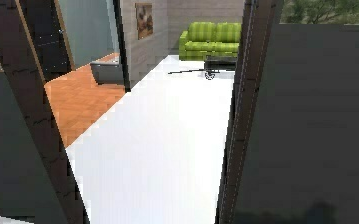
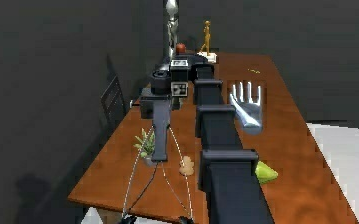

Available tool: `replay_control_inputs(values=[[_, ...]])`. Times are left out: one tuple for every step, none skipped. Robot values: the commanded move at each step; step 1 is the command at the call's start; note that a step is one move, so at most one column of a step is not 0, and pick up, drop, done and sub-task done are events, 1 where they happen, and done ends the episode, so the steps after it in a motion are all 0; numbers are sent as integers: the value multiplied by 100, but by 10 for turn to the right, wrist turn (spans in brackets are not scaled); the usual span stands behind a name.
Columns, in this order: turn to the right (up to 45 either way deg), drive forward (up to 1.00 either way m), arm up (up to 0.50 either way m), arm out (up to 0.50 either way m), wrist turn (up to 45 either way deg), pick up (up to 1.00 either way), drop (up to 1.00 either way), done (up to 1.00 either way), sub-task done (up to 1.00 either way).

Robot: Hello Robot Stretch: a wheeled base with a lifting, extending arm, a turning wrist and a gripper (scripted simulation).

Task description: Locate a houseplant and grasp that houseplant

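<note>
The houseplant (image 2: pixel 145 146) looks small and light, so I think one claw could lift it easily. Its leaves look thin and soft, and they would likely bend or tear if squeezed. The best place to take hold is low down, at the bottom of the stems or the pot, though I cannot make out a pot from here. It might tip over if bumped.

It is a little tuft of pale green, pointy leaves. It stands on the brown table (image 2: pixel 287 120), near the side where the dark chair (image 2: pixel 112 100) is, right by the dark body of the gripper (image 2: pixel 158 205). I cannot tell if the claw is gripping or let go, or if it holds anything. A small tan thing (image 2: pixel 187 166) lies near the plant.
</note>
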Motion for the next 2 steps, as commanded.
replay_control_inputs(values=[[0,0,0,0,450,0,0,0,0],[0,0,0,0,450,0,0,0,0]])
